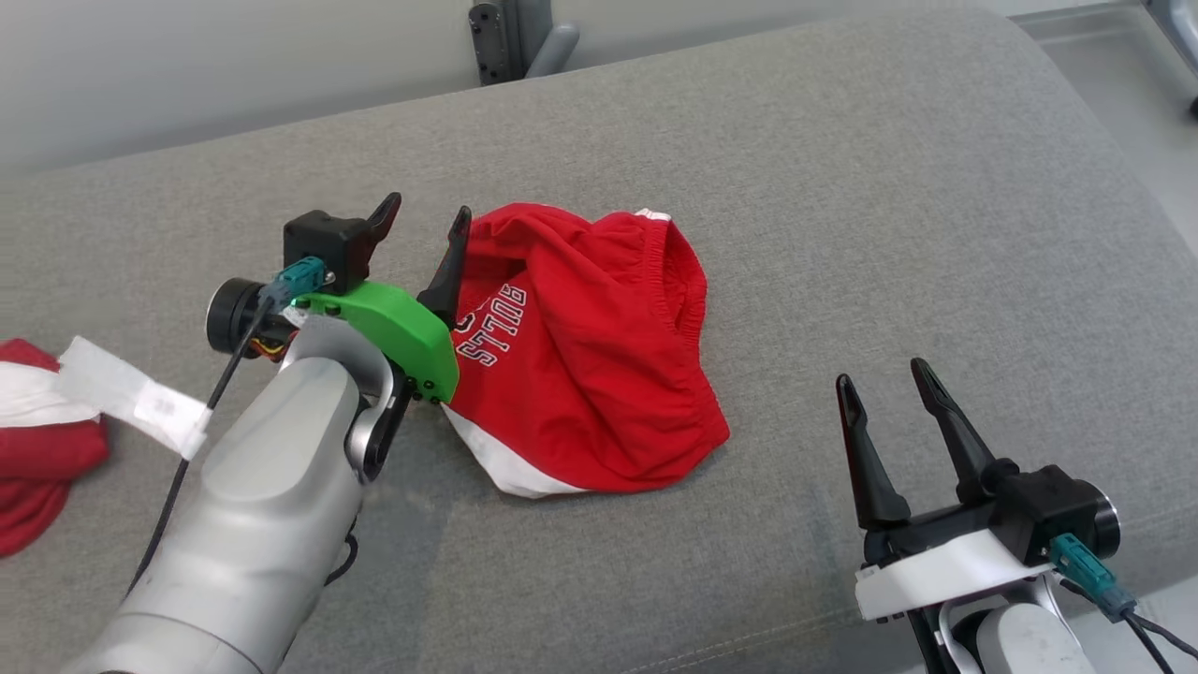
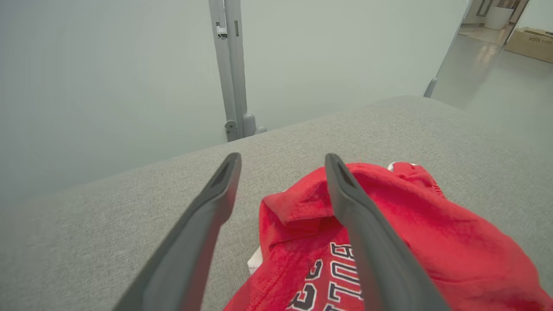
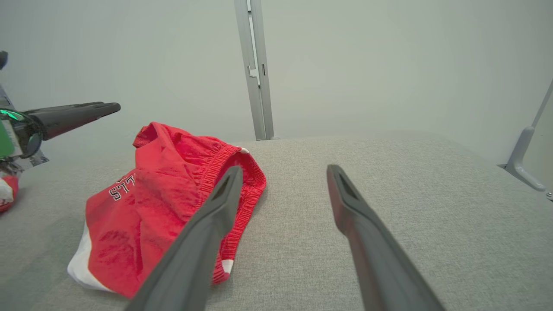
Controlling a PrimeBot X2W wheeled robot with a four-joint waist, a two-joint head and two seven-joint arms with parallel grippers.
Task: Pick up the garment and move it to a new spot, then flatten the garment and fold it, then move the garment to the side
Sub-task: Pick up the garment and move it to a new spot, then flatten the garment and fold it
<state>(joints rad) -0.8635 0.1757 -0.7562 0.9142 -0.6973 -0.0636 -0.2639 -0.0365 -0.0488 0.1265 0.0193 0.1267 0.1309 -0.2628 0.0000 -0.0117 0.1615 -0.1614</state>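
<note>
The garment (image 1: pixel 580 356) is a pair of red shorts with white trim and dark lettering, lying crumpled on the grey cushion (image 1: pixel 842 234). My left gripper (image 1: pixel 426 220) hovers open at the shorts' left edge, its right finger over the red cloth and nothing between the fingers. The left wrist view shows the garment (image 2: pixel 389 242) under my left gripper (image 2: pixel 283 162). My right gripper (image 1: pixel 880 374) stands open to the right of the shorts, apart from them. In the right wrist view the garment (image 3: pixel 164 194) lies to the left of my right gripper (image 3: pixel 283 170).
Another red and white cloth (image 1: pixel 42 440) lies at the cushion's left edge. A grey metal post (image 1: pixel 510 37) stands behind the cushion. A floor and a cardboard box (image 2: pixel 529 41) show far right.
</note>
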